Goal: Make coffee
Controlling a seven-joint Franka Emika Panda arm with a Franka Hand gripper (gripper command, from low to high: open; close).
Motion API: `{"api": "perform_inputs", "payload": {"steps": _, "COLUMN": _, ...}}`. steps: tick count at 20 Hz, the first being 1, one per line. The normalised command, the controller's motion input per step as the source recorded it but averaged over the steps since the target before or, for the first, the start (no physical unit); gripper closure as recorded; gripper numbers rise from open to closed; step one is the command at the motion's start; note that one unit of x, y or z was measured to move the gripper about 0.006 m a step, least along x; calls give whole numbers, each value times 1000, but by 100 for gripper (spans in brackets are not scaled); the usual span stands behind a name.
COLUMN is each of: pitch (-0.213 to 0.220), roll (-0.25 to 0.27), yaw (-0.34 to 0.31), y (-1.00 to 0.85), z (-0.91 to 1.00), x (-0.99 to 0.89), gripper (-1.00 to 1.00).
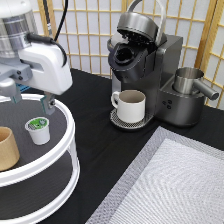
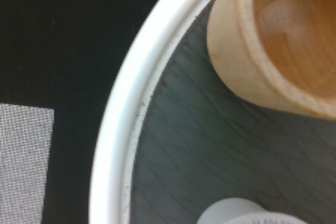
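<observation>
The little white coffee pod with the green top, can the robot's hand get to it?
Probably yes. The small white plastic coffee pod sits uncovered on the round white-rimmed tray, and the hand, fingers open, hangs just above it.

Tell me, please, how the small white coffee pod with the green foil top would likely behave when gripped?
The small white coffee pod with the green foil top looks light and thin-walled, so probably crushable. Its tapered sides may slip. The open gripper hovers just above it.

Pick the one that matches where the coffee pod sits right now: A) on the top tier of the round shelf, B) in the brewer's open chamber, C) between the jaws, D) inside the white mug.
A: the coffee pod stands upright on the round shelf's top tier beside the wooden cup, with the gripper above it, jaws apart.
</observation>
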Motion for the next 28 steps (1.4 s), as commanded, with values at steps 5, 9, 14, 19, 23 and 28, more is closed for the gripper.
{"api": "perform_inputs", "payload": {"steps": 5, "pitch": 0, "roll": 2, "yaw": -64, "y": -108, "z": -332, "x": 42, "gripper": -100}}
{"api": "perform_inputs", "payload": {"steps": 9, "pitch": 0, "roll": 0, "yaw": -48, "y": -24, "z": -306, "x": 0, "gripper": -100}}
{"api": "perform_inputs", "payload": {"steps": 14, "pitch": -2, "roll": 0, "yaw": -39, "y": 19, "z": -257, "x": -34, "gripper": -100}}
{"api": "perform_inputs", "payload": {"steps": 19, "pitch": -11, "roll": 0, "yaw": -35, "y": 30, "z": -176, "x": -118, "gripper": -100}}
{"api": "perform_inputs", "payload": {"steps": 23, "pitch": -3, "roll": -1, "yaw": -42, "y": 36, "z": 31, "x": -45, "gripper": 100}}
{"api": "perform_inputs", "payload": {"steps": 28, "pitch": -25, "roll": -17, "yaw": -37, "y": 75, "z": 126, "x": 0, "gripper": 100}}
